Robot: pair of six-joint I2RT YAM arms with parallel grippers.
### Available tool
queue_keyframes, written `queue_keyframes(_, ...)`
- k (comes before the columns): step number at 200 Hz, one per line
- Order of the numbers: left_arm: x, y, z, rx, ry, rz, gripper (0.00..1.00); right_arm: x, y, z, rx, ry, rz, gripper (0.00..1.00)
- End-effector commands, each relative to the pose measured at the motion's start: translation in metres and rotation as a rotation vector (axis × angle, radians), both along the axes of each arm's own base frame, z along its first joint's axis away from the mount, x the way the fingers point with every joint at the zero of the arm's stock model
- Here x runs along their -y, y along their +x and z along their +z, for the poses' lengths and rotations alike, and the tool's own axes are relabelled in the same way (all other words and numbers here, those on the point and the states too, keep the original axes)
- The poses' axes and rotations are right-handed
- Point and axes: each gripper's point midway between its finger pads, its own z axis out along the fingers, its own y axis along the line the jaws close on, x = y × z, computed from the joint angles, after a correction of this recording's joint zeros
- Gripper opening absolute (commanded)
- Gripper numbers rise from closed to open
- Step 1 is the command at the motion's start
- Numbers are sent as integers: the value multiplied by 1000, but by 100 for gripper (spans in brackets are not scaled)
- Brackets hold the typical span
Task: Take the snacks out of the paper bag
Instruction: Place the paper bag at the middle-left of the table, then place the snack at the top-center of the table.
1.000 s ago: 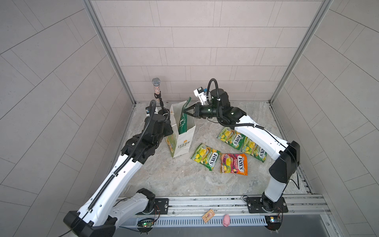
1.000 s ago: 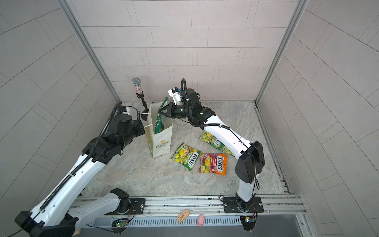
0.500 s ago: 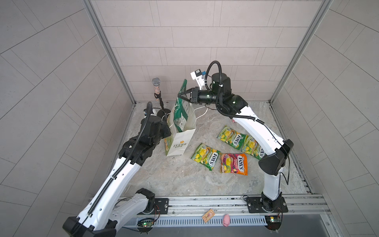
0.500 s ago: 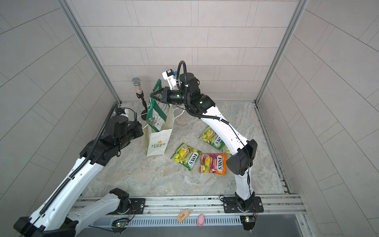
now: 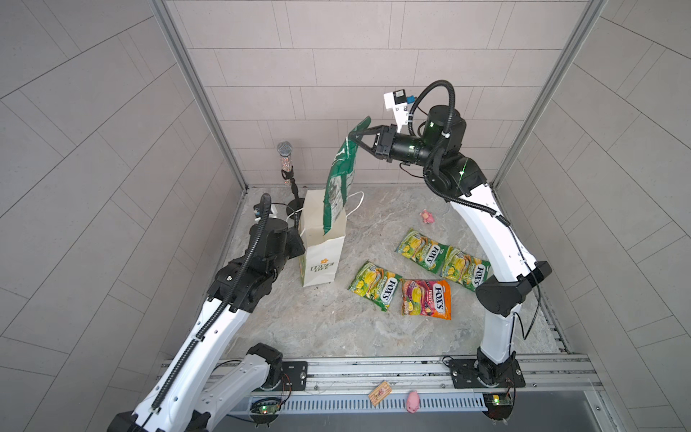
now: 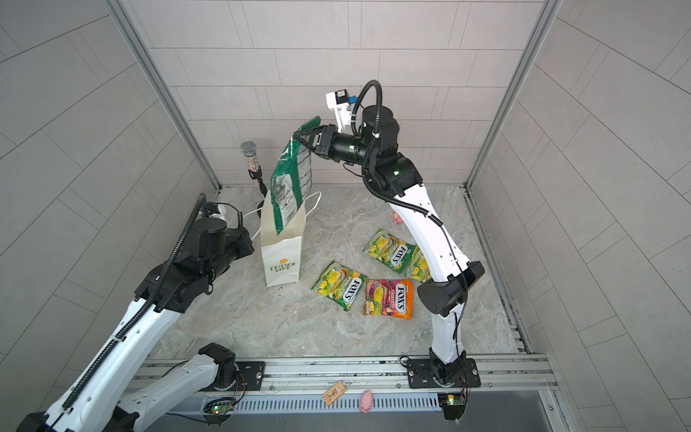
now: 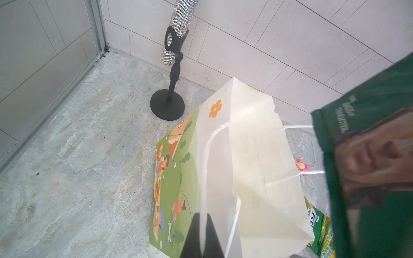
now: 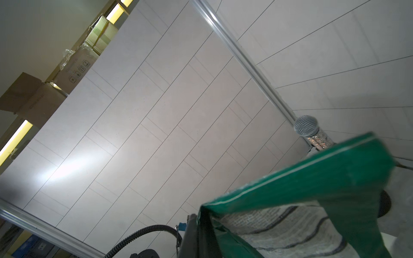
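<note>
Right end effector (image 5: 352, 135) high at far centre, pinching the top edge of the green crisp bag (image 5: 338, 187). The packet hangs tilted, lower corner over the open mouth of the paper bag (image 5: 321, 258); cannot tell if it is clear of the rim. Paper bag upright on the counter (image 5: 318, 329), left of centre. Left end effector (image 7: 202, 234) pressed together on the bag's left handle. Three yellow-green FOX'S packets (image 5: 375, 285) and the orange-pink FOX'S packet (image 5: 426, 299) lie flat right of the bag. Microphone stand (image 5: 286, 164) far left.
</note>
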Motion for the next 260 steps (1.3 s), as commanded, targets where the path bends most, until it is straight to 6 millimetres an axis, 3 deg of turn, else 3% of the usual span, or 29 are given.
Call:
queue_keyframes(1, -12, -8, 1, 4, 52, 22, 0, 43, -5, 43, 76, 75, -80, 0)
queue_keyframes(36, -18, -13, -1, -17, 93, 26, 0, 79, 26, 41, 49, 111, -127, 0)
queue_keyframes(56, -21, -16, 0, -12, 101, 34, 0, 103, 50, 28, 20, 101, -201, 0)
queue_keyframes(88, -21, -19, 2, 4, 95, 24, 0, 132, 92, -20, -77, 57, -272, 0)
queue_keyframes(119, -18, -20, 1, 6, 92, 7, 0, 136, 123, -84, -169, -59, -318, 0)
queue_keyframes(150, -19, -20, 1, 7, 94, 9, 0, 108, 136, -150, -245, -204, -277, 0)
queue_keyframes(175, -20, -22, 2, 13, 95, 13, 0, 76, 138, -187, -275, -273, -204, 0)
queue_keyframes(235, -21, -23, -1, 8, 99, 12, 0, 4, 139, -239, -321, -331, -47, 0)
queue_keyframes(260, -22, -24, -2, 6, 101, 12, 0, -13, 139, -258, -344, -326, 8, 0)
